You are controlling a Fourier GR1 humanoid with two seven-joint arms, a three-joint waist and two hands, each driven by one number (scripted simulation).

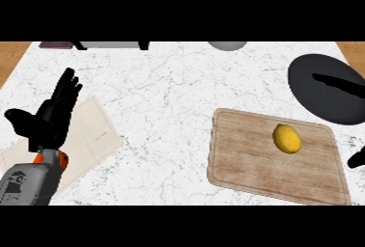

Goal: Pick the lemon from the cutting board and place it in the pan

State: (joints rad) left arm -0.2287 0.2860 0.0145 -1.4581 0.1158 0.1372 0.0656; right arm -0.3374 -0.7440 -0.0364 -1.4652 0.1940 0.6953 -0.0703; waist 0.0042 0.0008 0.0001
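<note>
White marble counter [178, 91], lemon [287, 138] on cutting board [249, 164], left hand [51, 116] resting, fingers straight.

My white marbled tabletop [178, 87] below me, wooden strips [13, 55] at both far corners, pale paper sheet [92, 132] lying left, even light.

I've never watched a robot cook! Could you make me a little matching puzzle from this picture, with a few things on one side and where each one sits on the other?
Things:
1. lemon
2. pan
3. left hand
4. cutting board

Places:
A. open, over a pale sheet at the view's left
B. at the right edge, beyond the board
C. on the wooden board
D. flat on the marble counter, right of middle

Pairs: 1-C, 2-B, 3-A, 4-D
</note>
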